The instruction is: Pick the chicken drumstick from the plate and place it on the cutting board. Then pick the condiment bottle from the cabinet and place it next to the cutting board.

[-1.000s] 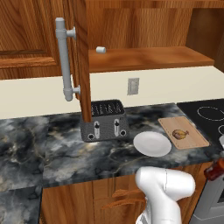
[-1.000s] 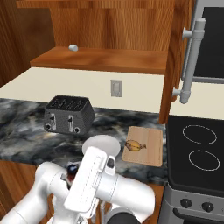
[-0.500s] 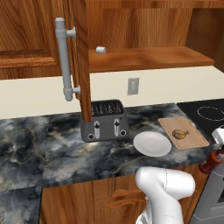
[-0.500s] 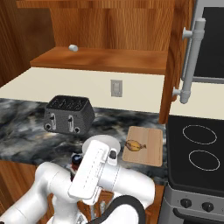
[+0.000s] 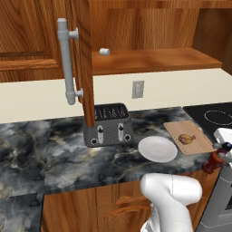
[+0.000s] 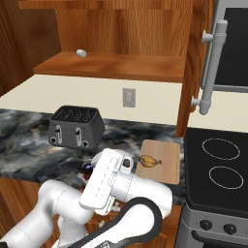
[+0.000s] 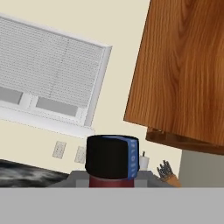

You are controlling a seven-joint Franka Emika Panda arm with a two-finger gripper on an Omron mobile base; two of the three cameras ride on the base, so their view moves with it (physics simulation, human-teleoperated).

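Condiment bottle (image 5: 212, 163) is hanging off the counter's front edge at the right of the left base view, dark red, just below the cutting board (image 5: 189, 137). The gripper (image 5: 224, 149) is pinching it at the neck, jaws pressed onto it; in the hand view its black cap (image 7: 112, 156) is sitting between the fingertips. Chicken drumstick (image 5: 186, 138) is lying on the cutting board. The plate (image 5: 157, 149) is resting beside the board, near the toaster (image 5: 107, 124).

I see a black toaster (image 5: 107, 124) at the far side of the dark marbled surface (image 5: 41, 149), below a wall outlet (image 5: 137, 89). To its right sits a black stovetop (image 6: 218, 167). A small white cylinder (image 5: 104, 51) rests on the shelf above.
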